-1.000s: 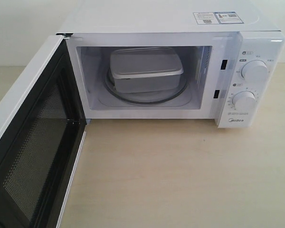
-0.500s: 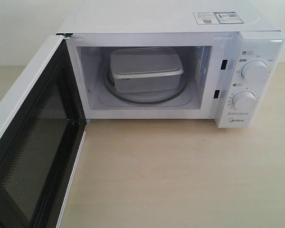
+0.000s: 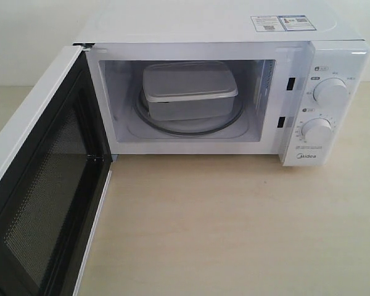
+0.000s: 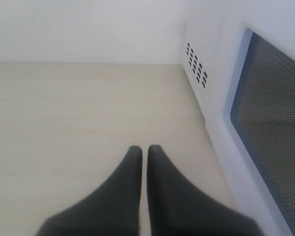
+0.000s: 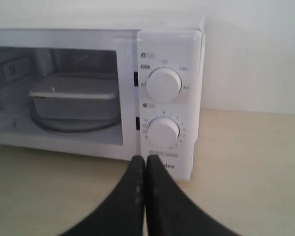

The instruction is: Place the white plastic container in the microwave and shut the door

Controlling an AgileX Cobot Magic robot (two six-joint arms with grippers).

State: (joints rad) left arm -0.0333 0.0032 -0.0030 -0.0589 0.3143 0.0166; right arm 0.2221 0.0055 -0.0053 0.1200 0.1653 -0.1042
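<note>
I had the white plastic container [image 3: 188,89] sitting inside the microwave [image 3: 203,24], with the door [image 3: 43,185] hanging wide open toward 8 o'clock. My left gripper [image 4: 144,149] and right gripper [image 5: 145,159] both had jaws pressed together, empty.

Black right gripper [image 5: 145,160], jaws together, faces the white boxy microwave [image 5: 194,103] — shallow white lidded plastic container [image 5: 73,97] inside.

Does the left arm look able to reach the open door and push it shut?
Probably yes. The left gripper, jaws shut, hangs close beside the door on its outer face. Only bare table lies between them, and nothing blocks the way.
</note>
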